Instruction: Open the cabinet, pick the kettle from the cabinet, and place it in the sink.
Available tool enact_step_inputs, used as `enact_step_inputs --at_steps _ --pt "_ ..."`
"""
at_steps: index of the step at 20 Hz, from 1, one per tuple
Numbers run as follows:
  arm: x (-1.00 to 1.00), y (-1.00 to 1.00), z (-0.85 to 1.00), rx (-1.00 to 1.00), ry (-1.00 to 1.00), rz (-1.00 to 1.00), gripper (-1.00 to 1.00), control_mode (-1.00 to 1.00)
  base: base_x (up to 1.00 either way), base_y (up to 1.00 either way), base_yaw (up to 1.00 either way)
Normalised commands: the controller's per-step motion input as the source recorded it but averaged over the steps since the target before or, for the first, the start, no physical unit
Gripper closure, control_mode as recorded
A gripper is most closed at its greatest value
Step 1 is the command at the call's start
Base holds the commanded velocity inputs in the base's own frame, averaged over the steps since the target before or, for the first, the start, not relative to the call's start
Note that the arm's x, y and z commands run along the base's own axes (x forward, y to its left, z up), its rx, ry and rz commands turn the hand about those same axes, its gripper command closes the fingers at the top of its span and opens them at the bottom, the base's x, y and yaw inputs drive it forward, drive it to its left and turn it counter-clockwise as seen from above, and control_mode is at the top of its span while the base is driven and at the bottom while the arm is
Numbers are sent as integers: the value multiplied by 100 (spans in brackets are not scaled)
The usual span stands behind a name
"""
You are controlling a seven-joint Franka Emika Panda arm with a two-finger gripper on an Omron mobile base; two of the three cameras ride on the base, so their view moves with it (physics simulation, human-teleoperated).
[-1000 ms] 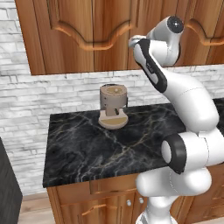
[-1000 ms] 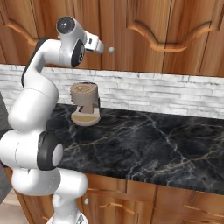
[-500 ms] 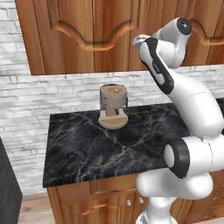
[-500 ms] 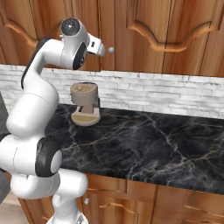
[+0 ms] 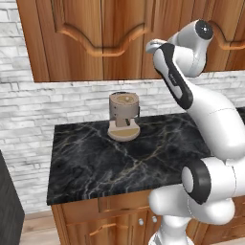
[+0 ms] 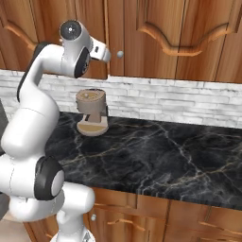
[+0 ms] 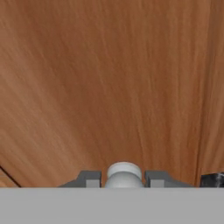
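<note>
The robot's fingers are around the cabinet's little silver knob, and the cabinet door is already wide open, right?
Not quite. The fingers do sit on both sides of the knob, but the cabinet door is only slightly ajar, not wide open. The right base view shows the door's edge standing slightly out from the cabinet, and the hand view shows the door panel right in front of the gripper.

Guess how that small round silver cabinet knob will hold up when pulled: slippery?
Likely slippery: the knob looks smooth, rounded and glossy between the end effector fingertips. Probably rigid, fixed to the cabinet door. Being small, it gives little surface to hold, so a pull could slide off.
</note>
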Motion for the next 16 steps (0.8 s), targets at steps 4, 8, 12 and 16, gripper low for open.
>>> enact_step_inputs --at_steps 4,8,12,16 --pt "-35 29 -5 0 -2 0 100 -100 0 0 0" --pt "-37 30 -4 -1 -7 0 100 -100 0 0 0" --pt "-38 32 -4 -4 -11 0 100 -100 0 0 0" --pt "-36 34 -1 -5 -7 0 100 -100 0 0 0"
